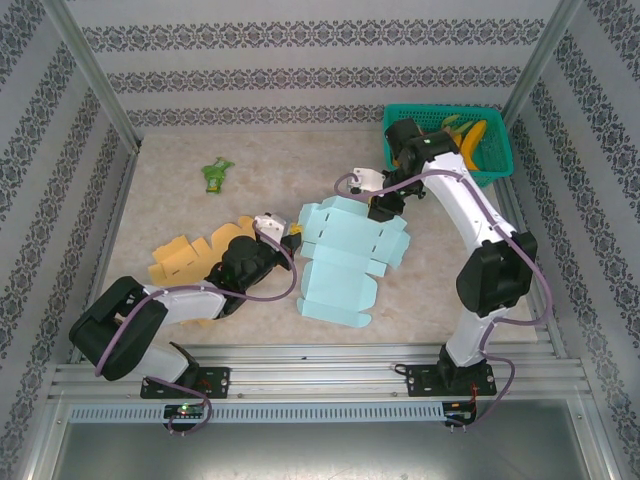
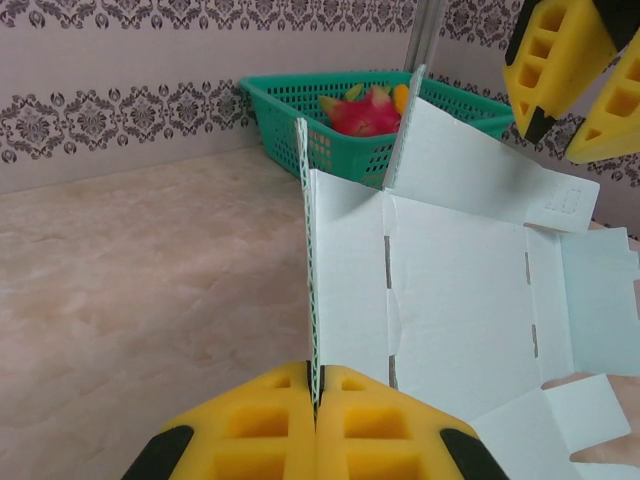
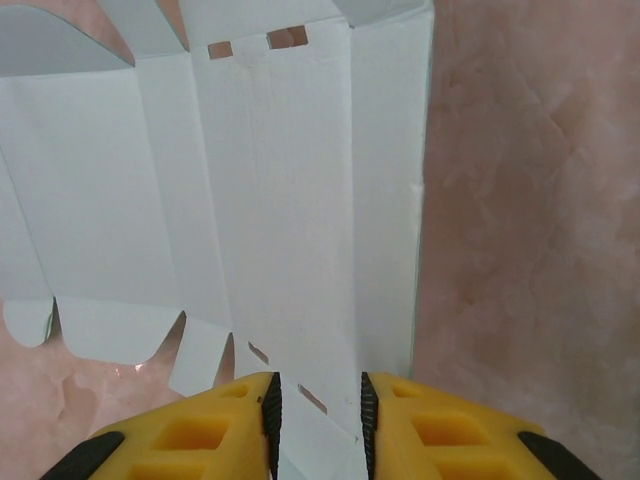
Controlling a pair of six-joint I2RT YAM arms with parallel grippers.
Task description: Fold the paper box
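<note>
From above, a pale marbled table (image 1: 180,190) sits inside patterned walls (image 1: 300,40). The flattened blue paper box (image 1: 335,275) lies mid-table between the left claw (image 1: 293,240) and right claw (image 1: 383,208).

Left wrist: the left claw pinches the box's upright flap.

Right wrist: the right claw stands narrowly parted over a box panel.

the pale blue unfolded paper box (image 3: 250,180) runs off the right wrist view's top edge; the small green object (image 1: 215,173) is too small to name.
</note>
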